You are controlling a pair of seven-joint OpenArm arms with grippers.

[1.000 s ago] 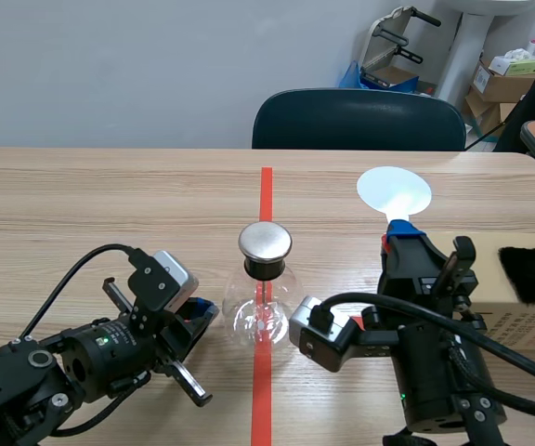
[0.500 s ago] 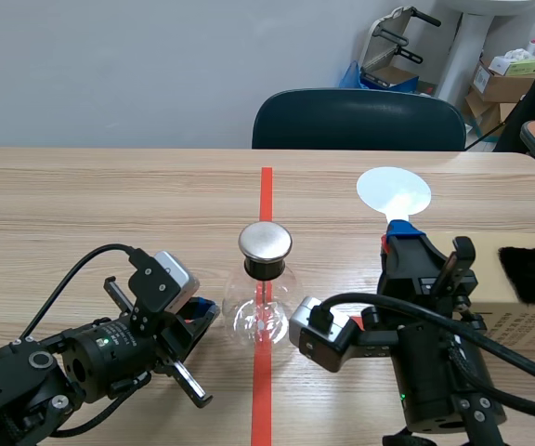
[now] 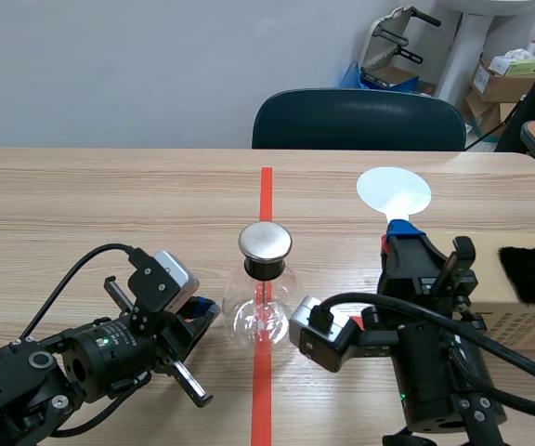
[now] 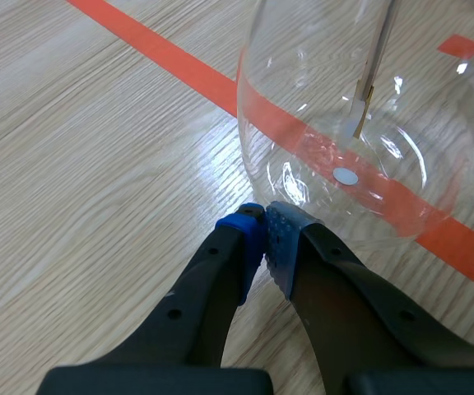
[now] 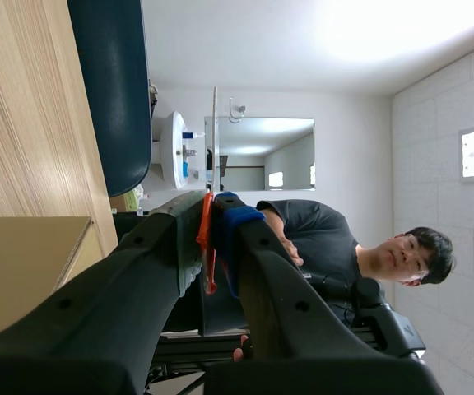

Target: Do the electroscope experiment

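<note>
Wooden table (image 4: 72,164); glass flask (image 4: 303,107) just ahead of left gripper (image 4: 263,219)

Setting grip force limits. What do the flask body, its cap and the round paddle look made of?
Flask body: clear glass, likely; see-through with sharp highlights.
Cap: brushed metal, dull grey sheen.
Round paddle: pale, smooth, thin; plastic or coated metal, cannot tell.

Clear, glossy glass electroscope flask (image 3: 254,314) with a brushed metal cap (image 3: 265,242); the table (image 3: 110,204) is matt wood grain.
</note>
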